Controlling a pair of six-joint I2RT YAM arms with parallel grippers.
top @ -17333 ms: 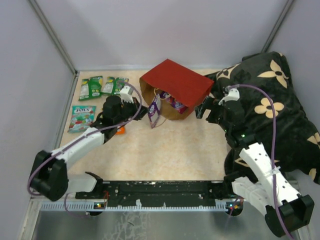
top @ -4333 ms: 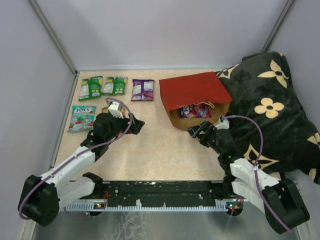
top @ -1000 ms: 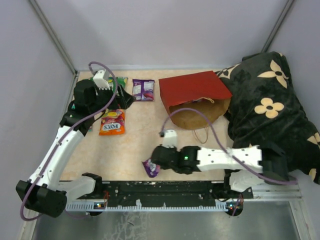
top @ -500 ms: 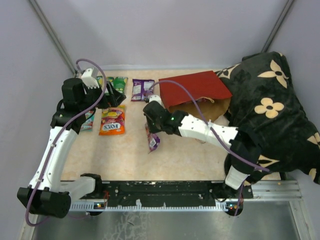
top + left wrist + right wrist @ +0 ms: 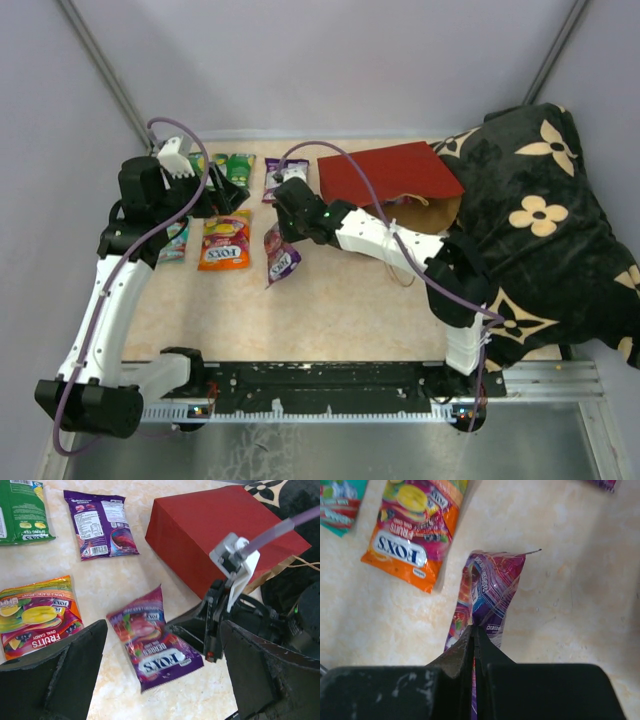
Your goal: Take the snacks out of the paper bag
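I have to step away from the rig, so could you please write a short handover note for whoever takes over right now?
Left tool: open, empty, hovering over the laid-out packets.
Right tool: shut on one end of the glossy purple Fox's berries packet, beside the orange Fox's fruits packet.
Red-and-brown paper shopping bag: on its side next to the black flowered pillow.
Done: a green packet, a second purple packet and the orange one lie flat outside the bag.
Left: release the held packet, then check the bag; its inside shows only partly.
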